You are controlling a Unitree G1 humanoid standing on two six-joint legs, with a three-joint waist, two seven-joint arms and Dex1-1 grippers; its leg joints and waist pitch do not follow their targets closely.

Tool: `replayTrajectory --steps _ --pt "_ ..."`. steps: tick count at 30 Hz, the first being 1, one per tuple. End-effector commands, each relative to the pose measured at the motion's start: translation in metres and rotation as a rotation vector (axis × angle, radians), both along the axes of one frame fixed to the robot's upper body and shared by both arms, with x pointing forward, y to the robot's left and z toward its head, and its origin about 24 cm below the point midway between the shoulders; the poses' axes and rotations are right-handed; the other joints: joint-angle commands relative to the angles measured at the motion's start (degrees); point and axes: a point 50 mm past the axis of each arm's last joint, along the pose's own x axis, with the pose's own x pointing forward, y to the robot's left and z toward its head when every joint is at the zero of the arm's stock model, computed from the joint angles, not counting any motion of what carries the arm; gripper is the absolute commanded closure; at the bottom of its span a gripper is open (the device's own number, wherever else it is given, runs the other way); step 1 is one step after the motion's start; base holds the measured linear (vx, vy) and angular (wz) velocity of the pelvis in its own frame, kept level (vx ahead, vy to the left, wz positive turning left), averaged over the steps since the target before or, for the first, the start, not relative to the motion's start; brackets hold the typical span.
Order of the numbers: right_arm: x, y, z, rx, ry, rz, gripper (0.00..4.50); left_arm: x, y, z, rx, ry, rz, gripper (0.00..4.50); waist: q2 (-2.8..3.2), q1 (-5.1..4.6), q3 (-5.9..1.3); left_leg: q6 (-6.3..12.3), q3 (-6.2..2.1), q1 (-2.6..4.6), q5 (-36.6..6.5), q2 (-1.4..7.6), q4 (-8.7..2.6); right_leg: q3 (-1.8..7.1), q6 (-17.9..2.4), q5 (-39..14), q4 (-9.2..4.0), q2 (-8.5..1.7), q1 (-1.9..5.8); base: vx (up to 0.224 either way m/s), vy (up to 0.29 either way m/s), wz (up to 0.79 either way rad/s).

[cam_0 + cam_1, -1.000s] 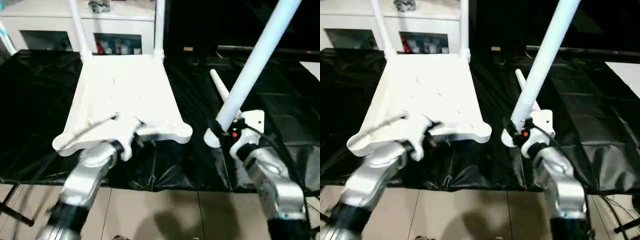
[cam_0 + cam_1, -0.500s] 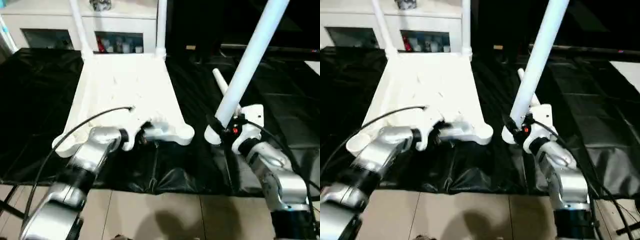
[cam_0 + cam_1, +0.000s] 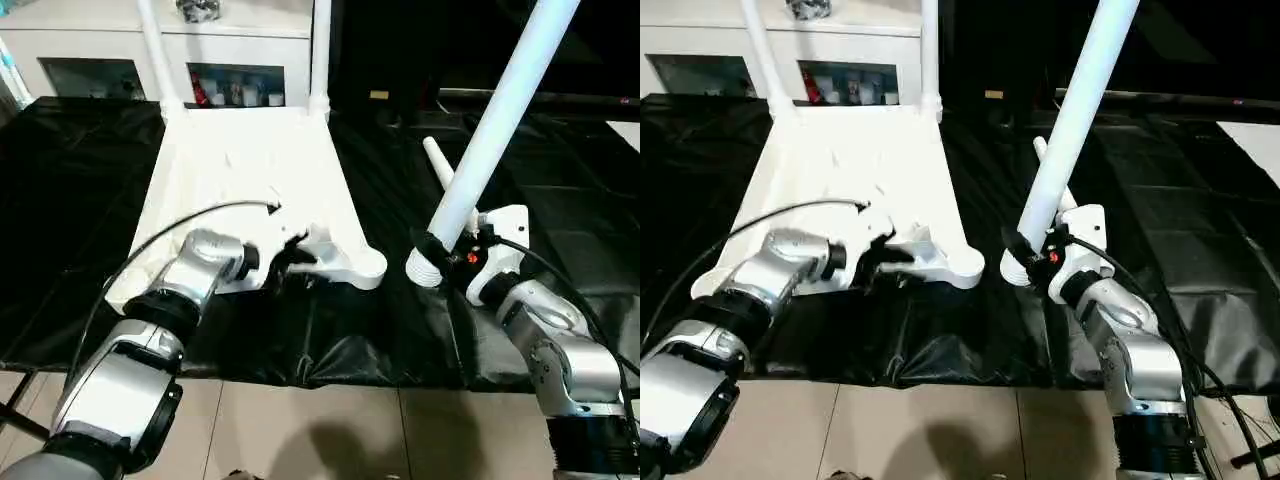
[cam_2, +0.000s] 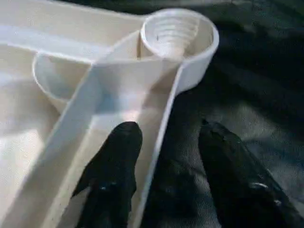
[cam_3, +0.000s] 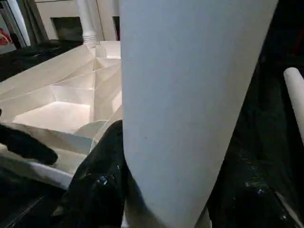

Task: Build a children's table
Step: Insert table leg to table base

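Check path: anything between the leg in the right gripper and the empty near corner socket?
Nothing visible blocks it. The leg is held by the right gripper, with bare black sheet between it and the empty socket. The left gripper straddles the tabletop rim just short of that socket, close to the approach but not across it.

A black sheet [image 3: 80, 200] covers the counter; a white cabinet [image 3: 240, 50] with glass doors stands at 12 o'clock.
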Motion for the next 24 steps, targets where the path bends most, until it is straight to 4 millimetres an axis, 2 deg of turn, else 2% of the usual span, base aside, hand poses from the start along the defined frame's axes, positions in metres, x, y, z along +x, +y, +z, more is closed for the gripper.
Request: replayTrajectory --steps 1,2,3,4,7,8,12,13,17,18,21,22,23,24 --pt "0.001 -0.001 0.011 0.006 -0.033 0.016 2.62 0.005 -0.002 0.009 0.026 -0.026 -0.028 2.49 0.35 0.20 -4.47 0.54 -1.32 1.99 -15.32 1.84 -3.82 2.04 -12.05 -15.10 -4.76 -4.11 2.55 0.000 0.000 0.00" --pt "0.000 0.000 0.011 0.005 -0.032 0.021 2.62 0.005 -0.001 0.008 0.039 -0.023 -0.036 2.49 0.40 0.16 -4.47 0.64 -1.25 1.98 -15.36 1.76 -3.81 2.03 -12.08 -14.89 -4.91 -4.03 2.51 0.000 0.000 0.00" --pt "-0.001 0.000 0.011 0.005 -0.031 0.024 2.62 0.005 -0.001 0.007 0.050 -0.020 -0.042 2.79 0.51 0.15 -4.46 0.60 -1.34 2.05 -15.72 1.81 -3.84 2.00 -12.21 -14.52 -4.84 -4.01 2.57 0.000 0.000 0.00" --pt "-0.001 0.000 0.011 0.005 -0.031 0.025 2.62 0.006 -0.001 0.006 0.061 -0.024 -0.042 2.79 0.61 0.18 -4.52 0.45 -1.36 2.15 -15.96 1.88 -3.86 2.02 -12.44 -14.07 -4.76 -4.05 2.59 0.000 0.000 0.00" --pt "-0.001 0.000 0.011 0.006 -0.030 0.026 2.62 0.006 -0.001 0.006 0.069 -0.027 -0.041 2.98 0.38 0.12 -4.51 0.58 -1.31 1.99 -15.81 1.81 -3.86 2.00 -12.95 -13.08 -4.70 -4.03 2.71 0.000 0.000 0.00" --pt "-0.001 0.000 0.011 0.006 -0.030 0.027 2.62 0.006 -0.001 0.005 0.073 -0.028 -0.042 3.12 0.62 0.16 -4.52 0.62 -1.33 2.04 -15.71 1.83 -3.85 2.01 -13.09 -12.85 -4.64 -4.06 2.71 0.000 0.000 0.00" --pt "-0.003 0.000 0.011 0.006 -0.029 0.030 2.62 0.006 -0.001 0.004 0.090 -0.022 -0.049 3.45 0.54 0.15 -4.49 0.64 -1.32 2.10 -16.21 1.86 -3.84 2.00 -13.32 -13.52 -4.78 -4.12 2.73 0.000 0.000 0.00" --pt "-0.003 0.000 0.011 0.008 -0.029 0.032 2.62 0.006 0.000 0.002 0.106 -0.015 -0.059 3.45 0.68 0.16 -4.48 0.60 -1.36 2.09 -16.28 1.87 -3.85 2.00 -13.40 -13.54 -4.77 -4.13 2.73 0.000 0.000 0.00" --pt "-0.002 0.002 0.014 0.023 -0.035 0.048 2.62 0.004 0.001 -0.001 0.123 -0.002 -0.067 3.76 0.48 0.08 -4.45 0.52 -1.37 2.11 -16.79 1.87 -3.90 1.99 -13.21 -14.07 -4.89 -4.08 2.71 0.000 0.000 0.00" --pt "-0.001 0.004 0.016 0.033 -0.038 0.062 2.62 0.004 0.001 -0.001 0.115 0.002 -0.064 4.01 0.34 0.14 -4.49 0.66 -1.36 2.04 -16.41 1.91 -3.87 2.02 -13.39 -13.57 -4.78 -4.18 2.80 0.000 0.000 0.00" --pt "-0.001 0.005 0.017 0.039 -0.039 0.072 2.62 0.004 0.001 -0.001 0.108 0.004 -0.061 4.10 0.43 0.23 -4.50 1.09 -1.32 2.04 -15.84 1.90 -3.81 2.03 -13.80 -12.89 -4.72 -4.20 2.78 0.000 0.000 0.00" --pt "-0.001 0.009 0.019 0.083 -0.011 0.144 2.62 0.004 0.001 -0.001 0.084 0.018 -0.049 4.13 0.60 0.28 -4.52 1.20 -1.34 2.01 -15.74 1.89 -3.82 2.03 -13.96 -12.63 -4.68 -4.24 2.86 0.000 0.000 0.00" --pt "-0.002 0.011 0.020 0.096 0.003 0.174 2.62 0.004 0.000 -0.001 0.075 0.024 -0.043 4.13 0.51 0.20 -4.55 1.49 -1.39 1.85 -15.17 1.92 -3.86 1.96 -14.28 -11.72 -4.49 -4.19 3.16 0.000 0.000 0.00" --pt "-0.003 0.015 0.021 0.103 0.032 0.241 2.62 0.003 -0.002 -0.002 0.042 0.053 -0.029 4.29 0.60 0.19 -4.52 1.65 -1.34 1.94 -15.08 1.99 -3.83 1.96 -14.70 -10.95 -4.50 -4.15 3.05 0.000 0.000 0.00"
